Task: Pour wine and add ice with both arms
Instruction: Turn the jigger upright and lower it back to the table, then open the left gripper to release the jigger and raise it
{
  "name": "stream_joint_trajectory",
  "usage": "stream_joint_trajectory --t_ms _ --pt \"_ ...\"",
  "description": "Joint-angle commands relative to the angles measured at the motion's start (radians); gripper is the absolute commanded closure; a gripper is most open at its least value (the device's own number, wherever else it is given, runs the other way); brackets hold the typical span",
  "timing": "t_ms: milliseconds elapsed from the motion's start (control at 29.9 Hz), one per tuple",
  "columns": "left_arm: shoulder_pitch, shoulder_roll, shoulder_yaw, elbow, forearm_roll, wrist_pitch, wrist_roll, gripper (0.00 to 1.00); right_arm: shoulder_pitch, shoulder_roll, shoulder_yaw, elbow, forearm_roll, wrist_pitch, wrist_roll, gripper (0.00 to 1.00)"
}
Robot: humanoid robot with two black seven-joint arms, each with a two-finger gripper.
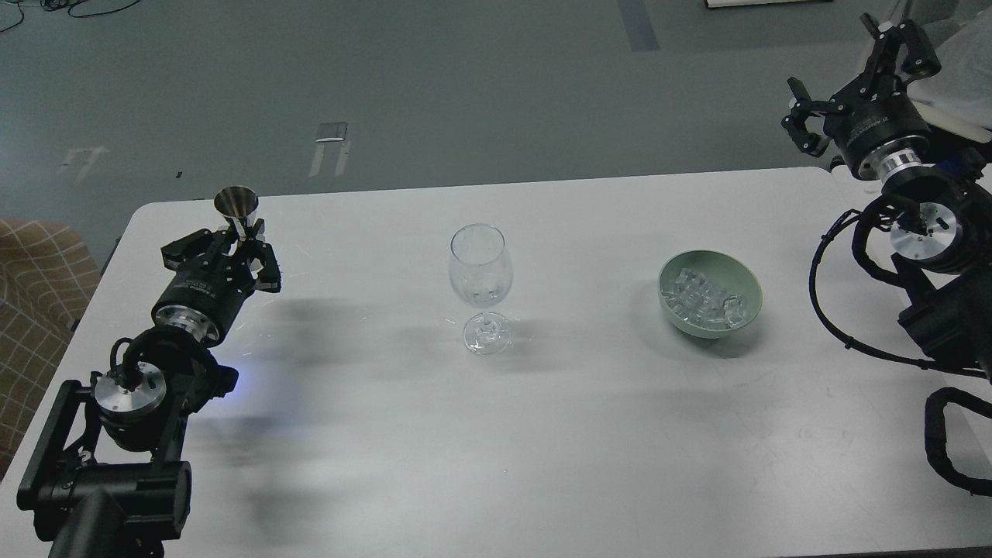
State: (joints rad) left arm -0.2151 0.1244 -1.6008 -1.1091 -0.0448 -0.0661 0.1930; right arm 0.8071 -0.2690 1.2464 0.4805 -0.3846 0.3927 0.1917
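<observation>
A clear wine glass (480,267) stands upright at the table's middle; a trace of colourless wine (482,295) in its bowl is barely visible. A pale green bowl (745,280) to its right holds several ice cubes (701,298). My left gripper (242,242) is near the table's far left corner, shut on the stem of a small shiny metal cone cup (236,203), which stands upright with its mouth up, well left of the glass. My right gripper (852,77) is open and empty, raised beyond the table's far right corner, above and right of the bowl.
The white table (542,434) ends at its far edge just behind the left gripper. A brown checked seat (35,271) stands off the left edge. Black cables (833,310) loop from my right arm over the table's right side.
</observation>
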Motion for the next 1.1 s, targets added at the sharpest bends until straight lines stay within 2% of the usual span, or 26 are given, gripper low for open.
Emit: stream_joint_trajectory --t_ms 0,67,301,368,669,903,1070 --pt "0.002 -0.008 0.001 0.063 -0.006 -0.075 -0.026 1.0 -0.011 -0.003 -0.002 0.001 -0.002 0.0 0.0 0.0" --pt "0.003 -0.008 0.001 0.112 -0.015 -0.109 -0.027 1.0 -0.014 -0.003 -0.005 0.001 -0.002 0.0 0.0 0.0" --pt "0.003 -0.005 0.001 0.176 -0.035 -0.112 -0.032 1.0 -0.012 -0.001 -0.008 0.001 -0.003 -0.002 -0.002 0.0" --pt "0.0 -0.005 0.002 0.192 -0.035 -0.11 -0.032 0.94 -0.012 0.001 -0.008 0.001 -0.003 -0.003 -0.002 0.0" --pt "-0.006 -0.005 0.001 0.195 -0.035 -0.109 -0.046 0.84 -0.014 -0.003 -0.008 0.001 -0.003 -0.003 -0.002 0.0" --pt "-0.015 -0.002 0.001 0.195 -0.035 -0.1 -0.046 0.67 -0.012 0.001 -0.008 0.001 -0.003 -0.003 -0.002 0.0" --pt "-0.02 -0.002 0.001 0.195 -0.035 -0.098 -0.046 0.64 -0.012 0.001 -0.008 0.001 -0.003 -0.003 -0.002 0.0"
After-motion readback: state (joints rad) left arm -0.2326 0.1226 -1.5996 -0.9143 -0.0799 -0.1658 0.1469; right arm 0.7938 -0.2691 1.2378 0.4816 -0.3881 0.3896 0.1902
